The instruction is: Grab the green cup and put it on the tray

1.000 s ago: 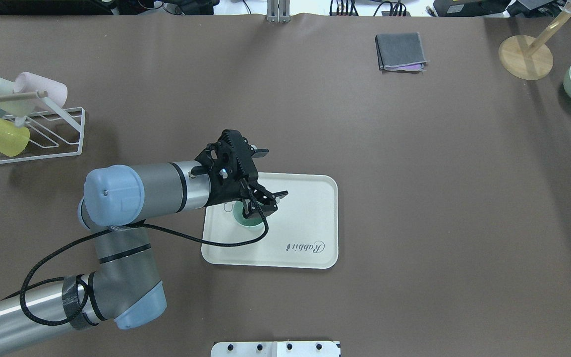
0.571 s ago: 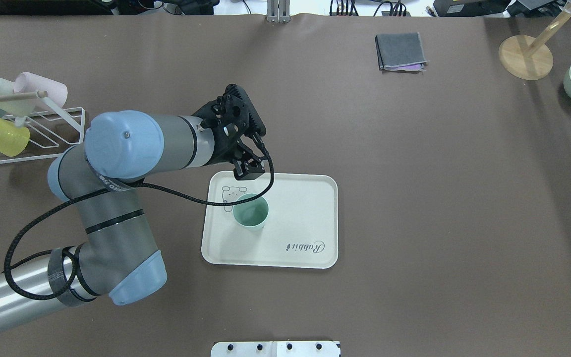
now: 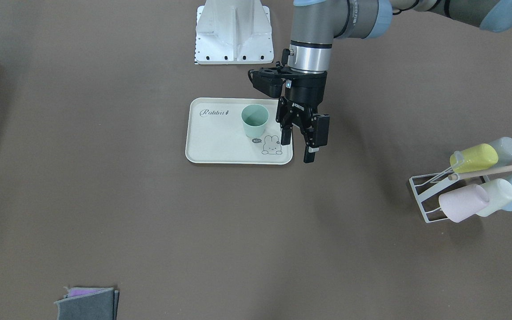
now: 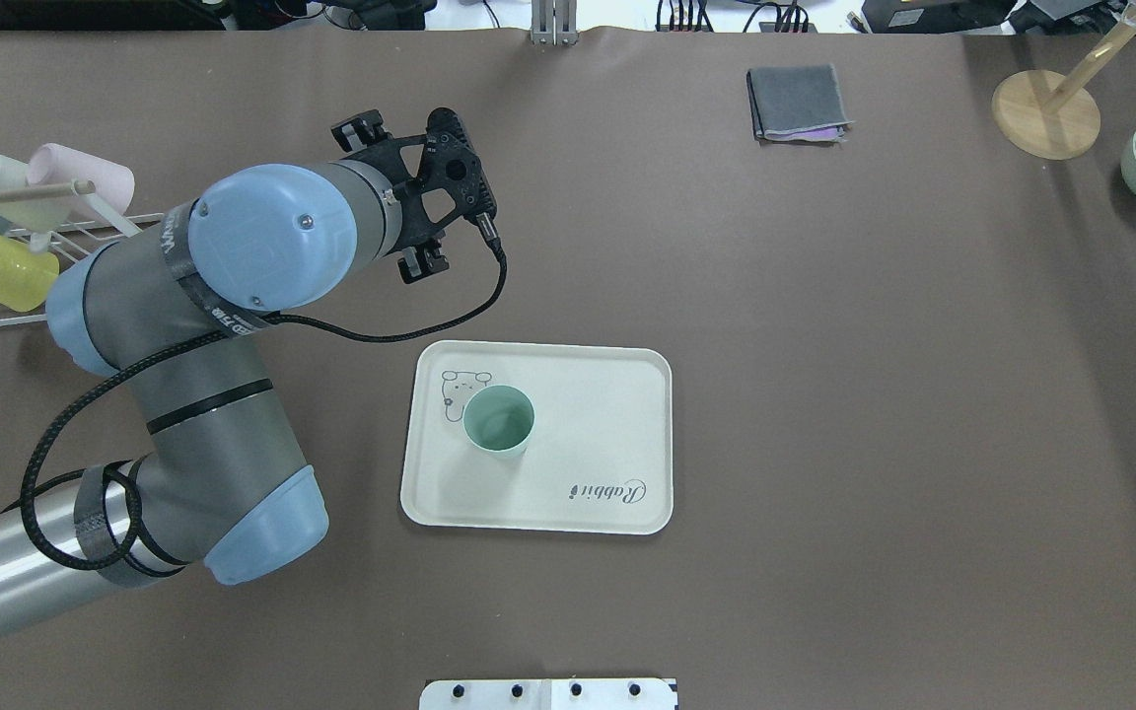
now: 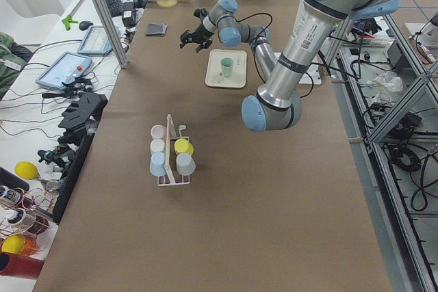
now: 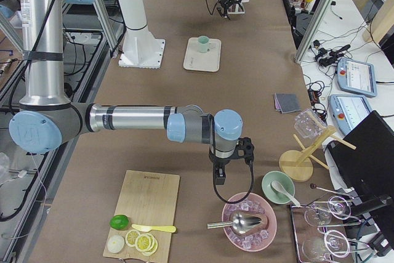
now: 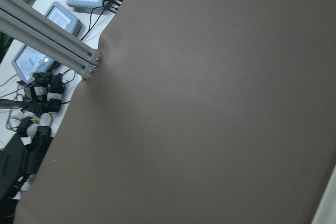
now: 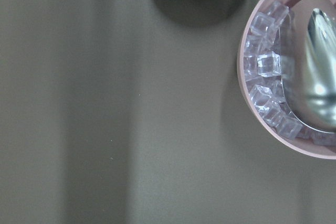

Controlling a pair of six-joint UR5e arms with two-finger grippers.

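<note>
Brown surface (image 4: 824, 394) carries the cream tray (image 4: 607, 414) mid-frame. The green cup (image 4: 498, 419) stands upright on its left half, untouched, so placement looks done. Left gripper (image 3: 298, 146) hangs wide and empty, seemingly clear above. Right gripper (image 6: 230, 155), far off: cannot tell.
</note>
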